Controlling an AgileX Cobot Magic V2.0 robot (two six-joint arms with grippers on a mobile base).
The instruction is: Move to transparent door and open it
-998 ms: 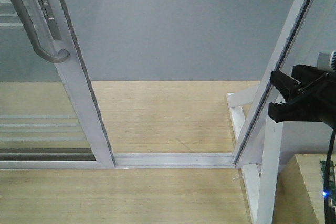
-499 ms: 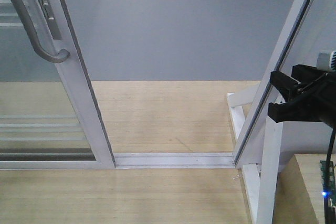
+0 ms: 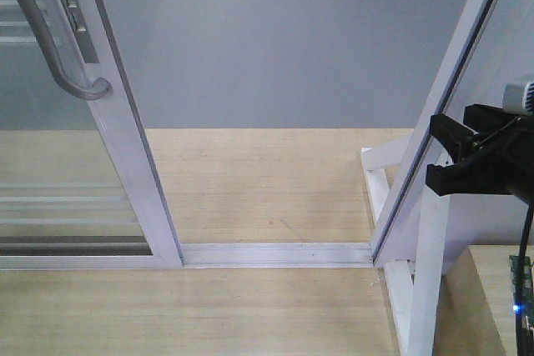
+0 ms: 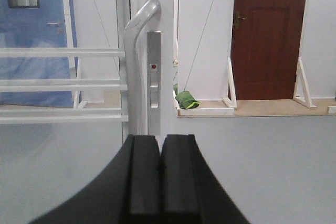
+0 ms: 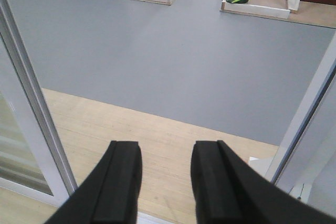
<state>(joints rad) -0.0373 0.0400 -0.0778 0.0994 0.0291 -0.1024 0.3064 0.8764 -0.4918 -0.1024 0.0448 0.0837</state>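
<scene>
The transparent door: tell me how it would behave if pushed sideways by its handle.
The transparent door sits in a floor track, so it probably slides rather than swings. Its metal frame looks rigid, likely heavy. The curved handle looks smooth, possibly slippery for the shut left end effector.

Left gripper (image 4: 160, 169) and right gripper (image 5: 165, 177): matte black, flat ridged pads; black cable (image 3: 526, 239) trails from the right arm.

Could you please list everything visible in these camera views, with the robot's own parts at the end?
transparent door: one, white-grey frame, left of front view, slid aside
handle: one, silver, curved, on the door's stile
lock plate: one, silver, beside the handle
track: one, white, across the wooden floor
brown door: one, far wall
green objects: two, on far platforms
left gripper: black, shut, facing the handle
right gripper: black, open, over the floor
</scene>
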